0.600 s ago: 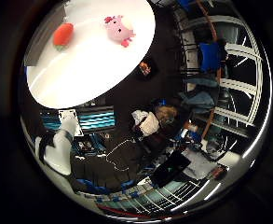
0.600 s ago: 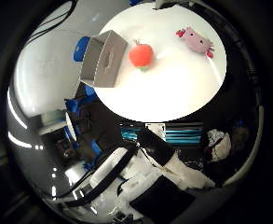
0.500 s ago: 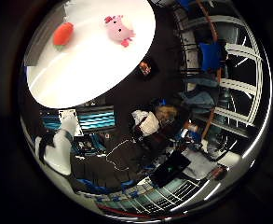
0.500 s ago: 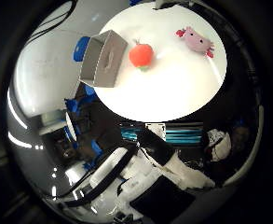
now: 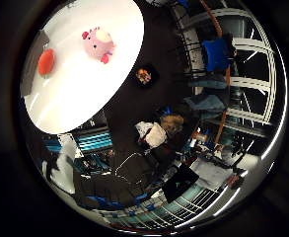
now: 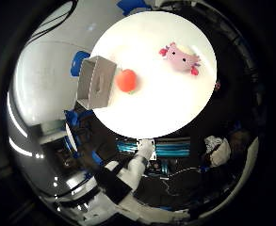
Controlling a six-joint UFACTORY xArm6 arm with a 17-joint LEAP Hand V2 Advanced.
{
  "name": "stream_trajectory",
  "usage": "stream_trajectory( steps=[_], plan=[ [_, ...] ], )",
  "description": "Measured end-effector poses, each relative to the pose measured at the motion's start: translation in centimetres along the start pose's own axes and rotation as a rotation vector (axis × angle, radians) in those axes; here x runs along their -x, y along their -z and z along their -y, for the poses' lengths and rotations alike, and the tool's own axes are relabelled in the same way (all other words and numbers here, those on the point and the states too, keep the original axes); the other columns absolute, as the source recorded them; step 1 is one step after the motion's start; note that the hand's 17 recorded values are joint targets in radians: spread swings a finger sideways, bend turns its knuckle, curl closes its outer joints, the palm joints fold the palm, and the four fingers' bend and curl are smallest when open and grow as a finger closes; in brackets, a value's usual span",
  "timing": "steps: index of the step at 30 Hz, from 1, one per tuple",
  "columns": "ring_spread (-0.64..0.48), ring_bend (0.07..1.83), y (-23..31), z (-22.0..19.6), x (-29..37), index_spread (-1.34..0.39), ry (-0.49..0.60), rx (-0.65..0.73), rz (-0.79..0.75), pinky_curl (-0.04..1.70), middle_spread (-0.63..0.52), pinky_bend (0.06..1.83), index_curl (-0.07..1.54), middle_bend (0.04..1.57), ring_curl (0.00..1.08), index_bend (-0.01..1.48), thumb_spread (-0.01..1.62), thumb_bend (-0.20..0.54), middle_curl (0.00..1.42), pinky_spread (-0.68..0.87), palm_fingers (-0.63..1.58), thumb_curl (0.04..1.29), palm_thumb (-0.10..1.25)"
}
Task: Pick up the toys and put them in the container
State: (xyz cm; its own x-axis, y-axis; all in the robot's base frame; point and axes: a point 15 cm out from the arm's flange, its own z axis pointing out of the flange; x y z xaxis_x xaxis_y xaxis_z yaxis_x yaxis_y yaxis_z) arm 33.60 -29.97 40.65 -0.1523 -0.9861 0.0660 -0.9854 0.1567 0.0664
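A round white table (image 6: pixel 151 113) lies well away from the palm. On it stands a grey open box, the container (image 6: pixel 96 82). A round red-orange toy (image 6: pixel 126 80) sits right beside the box. A pink plush animal (image 6: pixel 180 57) lies apart from both, towards the table's other side. My arm and body show as white and black parts, far from the toys and holding nothing. A white part of my arm or body also shows in the little finger side view.
Dark floor surrounds the table. A small dark object (image 5: pixel 144 75) lies on the floor beside the table's edge. A blue chair (image 5: pixel 215 52) and railings stand further off. Blue-lit screens (image 6: pixel 170 147) are below the table's rim.
Both views have shifted, so the hand has moved; the table now sits more central in the thumb side view. The toys and box keep their places on the table.
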Motion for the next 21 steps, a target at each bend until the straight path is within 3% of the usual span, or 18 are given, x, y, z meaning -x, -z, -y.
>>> stream_trajectory(
  steps=[9, 21],
  plan=[
    [0.21, 0.34, -6.0, 3.9, -3.1, -0.37, -0.044, 0.028, 0.035, 0.29, 0.04, 0.49, 0.27, 0.19, 0.25, 0.16, 0.96, -0.027, 0.32, 0.43, 0.1, 0.27, 0.14],
    [0.21, 0.32, -10.3, 8.0, -3.8, -0.36, -0.068, -0.003, 0.039, 0.28, 0.04, 0.48, 0.28, 0.19, 0.25, 0.16, 0.99, -0.024, 0.31, 0.44, 0.1, 0.28, 0.22]
  ],
)
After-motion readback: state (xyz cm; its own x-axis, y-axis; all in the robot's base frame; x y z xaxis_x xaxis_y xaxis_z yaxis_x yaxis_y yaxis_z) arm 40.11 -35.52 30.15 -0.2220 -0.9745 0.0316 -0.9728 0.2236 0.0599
